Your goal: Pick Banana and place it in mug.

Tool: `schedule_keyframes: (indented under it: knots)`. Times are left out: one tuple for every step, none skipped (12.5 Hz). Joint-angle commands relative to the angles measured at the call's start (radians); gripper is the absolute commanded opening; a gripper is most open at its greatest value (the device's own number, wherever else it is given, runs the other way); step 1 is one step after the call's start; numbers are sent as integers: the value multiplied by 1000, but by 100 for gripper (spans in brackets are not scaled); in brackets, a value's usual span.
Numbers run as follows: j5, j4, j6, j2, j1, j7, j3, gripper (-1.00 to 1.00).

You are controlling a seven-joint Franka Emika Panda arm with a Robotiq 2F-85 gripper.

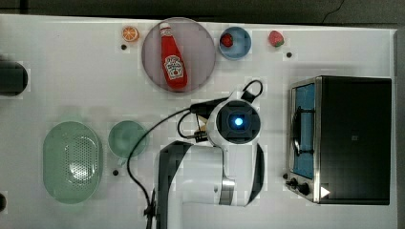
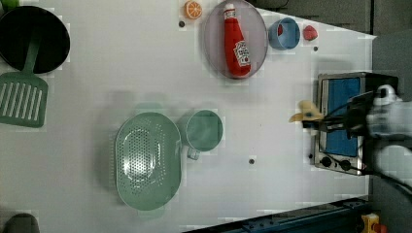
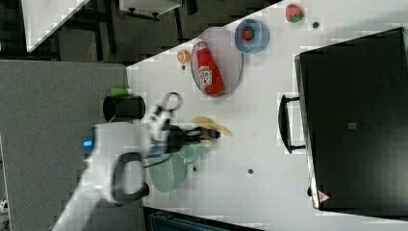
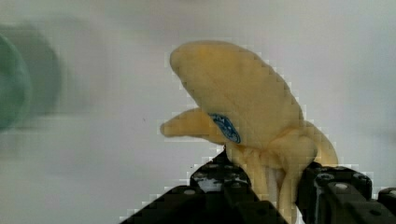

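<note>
In the wrist view the pale yellow banana (image 4: 243,102), with a blue sticker on it, stands up from between the black fingers (image 4: 215,176) of my gripper (image 4: 268,182), which is shut on its stem end. The left view has the banana (image 2: 306,111) held off the table by the gripper (image 2: 313,122), in front of the toaster oven. In the right view the banana (image 3: 211,126) points toward the table's middle. The pale teal mug (image 1: 126,138) stands upright and empty at the top view's left of my arm, beside the strainer; it is also the mug (image 2: 204,130) in the left view.
A green oval strainer (image 1: 71,160) stands just left of the mug. A pink plate (image 1: 200,52) holds a ketchup bottle (image 1: 173,57). Nearby are a blue bowl (image 1: 235,43) with a strawberry, an orange slice (image 1: 130,34) and a toaster oven (image 1: 351,138). A black pan (image 2: 31,39) and green spatula (image 2: 22,99) lie in the left view.
</note>
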Motion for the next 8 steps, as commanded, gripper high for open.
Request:
schedule_keyframes:
  knots:
    - [-7, 76, -205, -126, -3, 105, 40, -37]
    - [-6, 96, -253, -146, 3, 147, 60, -37]
    - [-6, 113, -277, -160, 9, 179, 84, -37]
    - [-6, 123, -280, -171, 15, 207, 110, -37]
    - [-3, 125, -280, -180, 21, 236, 138, -37]
    - [2, 125, -280, -183, 28, 279, 167, -37]
    - [12, 122, -280, -181, 34, 333, 195, -37]
    - [25, 117, -280, -177, 39, 393, 225, -37]
